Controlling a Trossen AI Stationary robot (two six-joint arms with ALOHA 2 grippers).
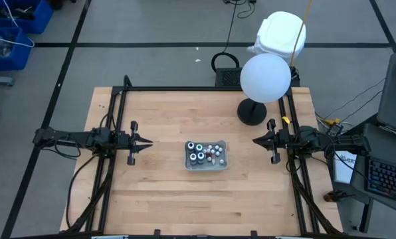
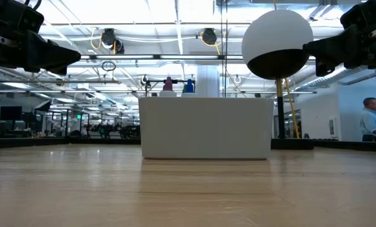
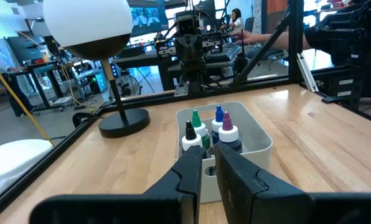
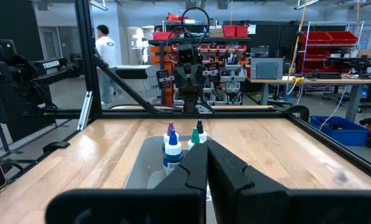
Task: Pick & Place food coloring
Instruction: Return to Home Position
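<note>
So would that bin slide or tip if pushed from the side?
Probably slide: the bin sits low and broad on the smooth wooden table. Its bottles stand upright and loosely grouped, so they might wobble or topple. It likely feels light, being thin-walled. The left hand and right hand wait either side.

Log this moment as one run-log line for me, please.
food coloring bottles: inside bin, mid-table | left pincer: left of bin, empty | right pincer: right of bin, empty
</note>
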